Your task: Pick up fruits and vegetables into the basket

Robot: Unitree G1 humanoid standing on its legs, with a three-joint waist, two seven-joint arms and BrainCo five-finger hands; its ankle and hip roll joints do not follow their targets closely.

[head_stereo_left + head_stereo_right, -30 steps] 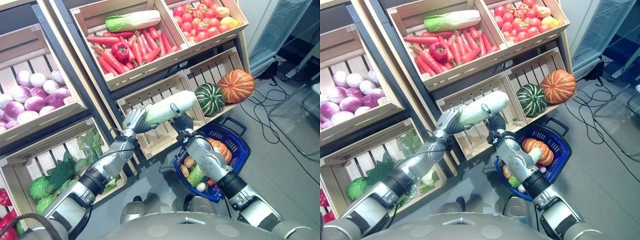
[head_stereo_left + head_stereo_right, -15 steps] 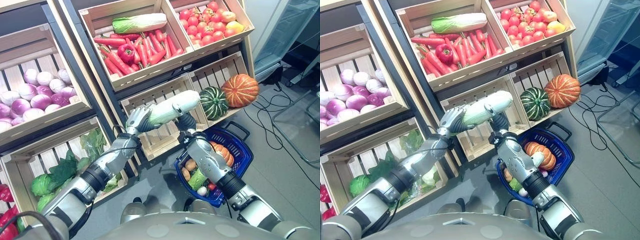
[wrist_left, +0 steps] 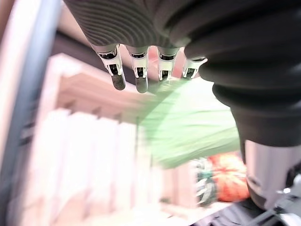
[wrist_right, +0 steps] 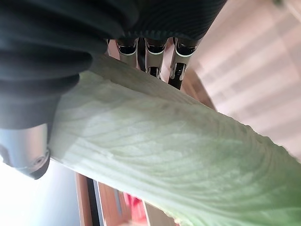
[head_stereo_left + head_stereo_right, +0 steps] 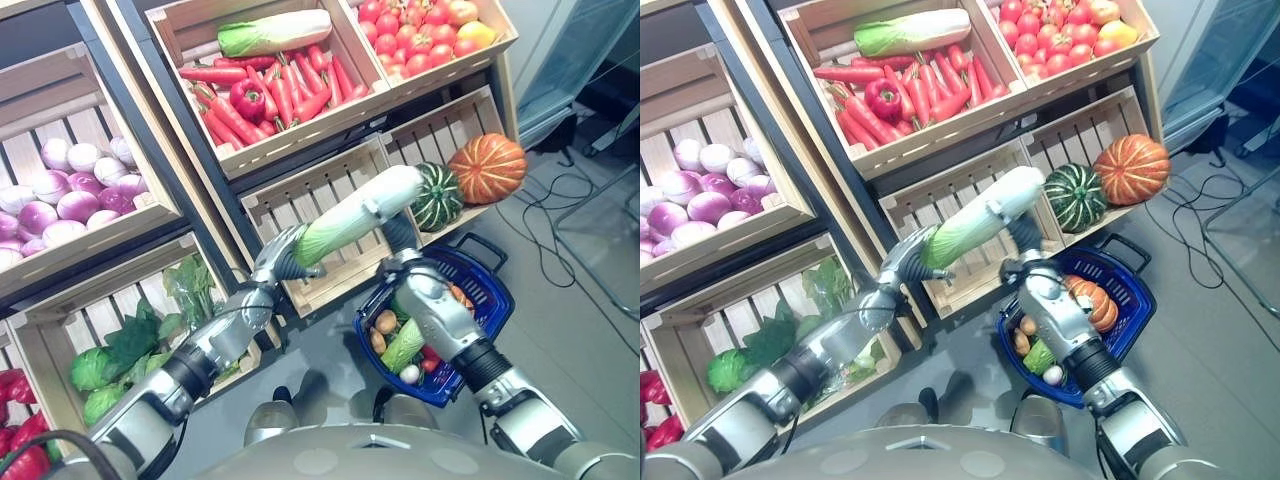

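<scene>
Left hand letting go of green leafy end of long pale napa cabbage, white end at 2 o'clock, where right hand grips it, above blue plastic basket on floor, before wooden crates.

No readable text, label, number or sign shows on the crates, produce or basket.
</scene>
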